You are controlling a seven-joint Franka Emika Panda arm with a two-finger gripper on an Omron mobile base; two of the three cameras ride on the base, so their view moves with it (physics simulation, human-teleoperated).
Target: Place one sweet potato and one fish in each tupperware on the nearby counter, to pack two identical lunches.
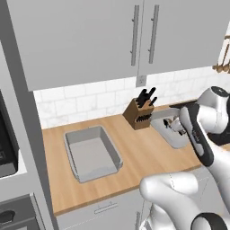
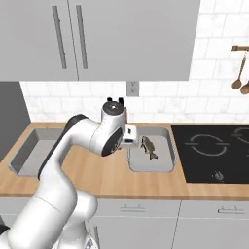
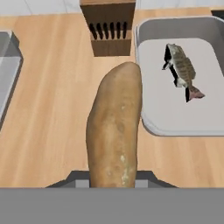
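I have the claw point(image 3: 113, 181) pinched on a sweet potato point(image 3: 115, 127); in the hand view the tuber stands up from between the two dark finger tips, its tapered far end reaching toward the near-left rim of the right-hand tupperware point(image 3: 148, 127). The potato is clear of the wood below it, hanging over the counter point(image 3: 52, 113) just beside that container.

Inside that tupperware lies one fish point(image 3: 181, 70), grey-olive with a reddish-brown tail, lying diagonally on the tray floor. From the right base view I see the same fish point(image 2: 149, 147) in the container point(image 2: 168, 168), with my hand just to the tray's left and the white forearm across the counter point(image 2: 107, 177) in front of it. A black cooktop point(image 2: 214, 151) sits immediately right of this tray.

Behind the tray and slightly left stands a wooden knife block point(image 3: 108, 28) with dark handles; in the left base view the knife block point(image 1: 140, 111) sits just beside the container's far-left corner.

Well apart, toward the left end of the counter point(image 1: 134, 152), is the second tupperware point(image 1: 74, 168), nothing in it as far as I can see. White tile backs the counter, with grey cabinets point(image 1: 90, 36) above.
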